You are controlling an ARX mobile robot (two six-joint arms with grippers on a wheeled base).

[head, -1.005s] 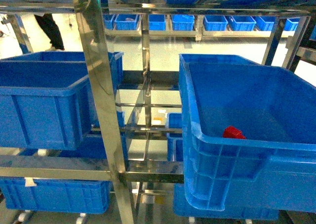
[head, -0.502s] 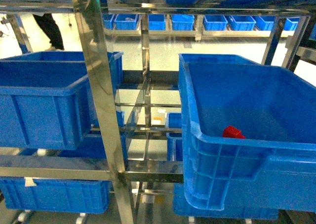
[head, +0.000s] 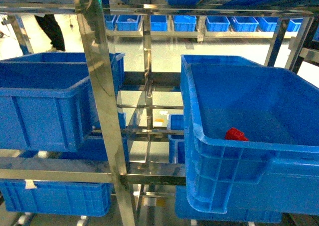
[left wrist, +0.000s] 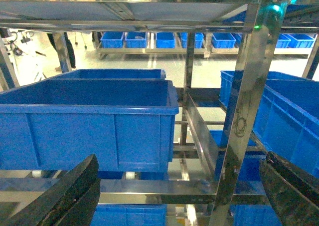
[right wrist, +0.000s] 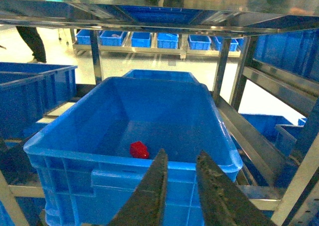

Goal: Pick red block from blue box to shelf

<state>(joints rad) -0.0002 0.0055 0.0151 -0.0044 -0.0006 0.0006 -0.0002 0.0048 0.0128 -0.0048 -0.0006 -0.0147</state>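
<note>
Block: small glossy red plastic block [head: 236, 134] lies on the floor of a dark blue ribbed plastic crate [head: 249, 186], towards the near wall and left of the crate's middle; in my right wrist view it shows just above the near rim, beyond my fingertips
Right crate: sits on a tier of the shiny stainless steel shelf [head: 99, 106], on the right side of the head view; another blue crate stands directly behind it
Left crate: a second dark blue ribbed plastic crate [head: 45, 106] rests on the same tier to the left, well apart from the first, with a steel upright between them
Right hand [right wrist: 179, 161]: my two dark fingers [right wrist: 149, 196] stand close together with only a narrow gap between them; nothing is held; they hang in front of the right crate's near wall, outside it, apart from the block
Left hand [left wrist: 179, 186]: my fingers [left wrist: 65, 196] are spread wide, one at each lower corner of the left wrist view; nothing is between them; they face the left crate and the steel upright
Background: a row of small blue bins [head: 184, 22] on a low rack across the pale floor; a person's dark-trousered legs [head: 50, 31] at upper left
Blue box: I cannot tell any light turquoise tub in these views
</note>
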